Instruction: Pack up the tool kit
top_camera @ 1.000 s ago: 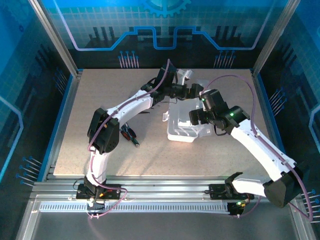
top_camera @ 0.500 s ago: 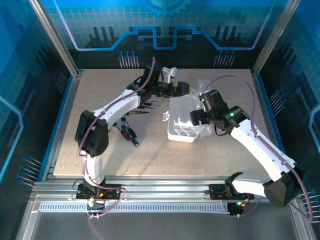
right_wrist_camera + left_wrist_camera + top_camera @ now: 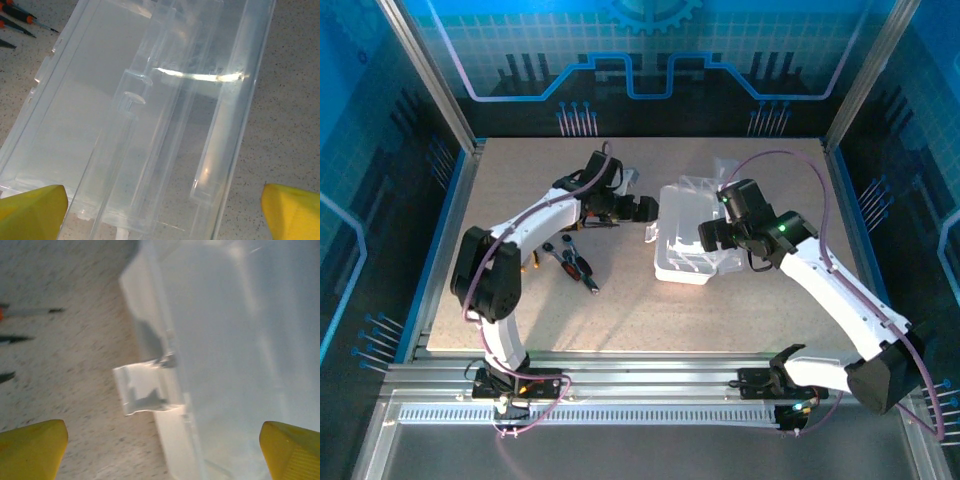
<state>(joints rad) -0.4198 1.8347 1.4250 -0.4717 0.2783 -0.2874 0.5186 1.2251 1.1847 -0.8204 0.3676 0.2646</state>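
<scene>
The tool kit's clear plastic case (image 3: pixel 682 250) lies open mid-table, its lid (image 3: pixel 692 190) folded back. My left gripper (image 3: pixel 646 209) hangs open just left of the case, holding nothing. In the left wrist view its yellow fingertips (image 3: pixel 31 447) frame the case wall (image 3: pixel 225 335) and a latch tab (image 3: pixel 144 390). My right gripper (image 3: pixel 708 238) hovers open over the case's right part, with the empty case (image 3: pixel 150 100) below its spread fingertips (image 3: pixel 292 212). Pliers (image 3: pixel 576 266) and screwdrivers (image 3: pixel 582 226) lie on the table left of the case. Screwdrivers (image 3: pixel 19 19) also appear beside the case.
The speckled tabletop (image 3: pixel 620 310) is fenced by blue side rails (image 3: pixel 438 240) and a metal frame (image 3: pixel 840 120). Screwdriver tips (image 3: pixel 30 312) lie to the left of my left gripper. Bare table stretches in front of the case.
My left arm has swung back to the left, away from the case's far side, and now sits lower beside its left wall. The right arm and the case have stayed put.
</scene>
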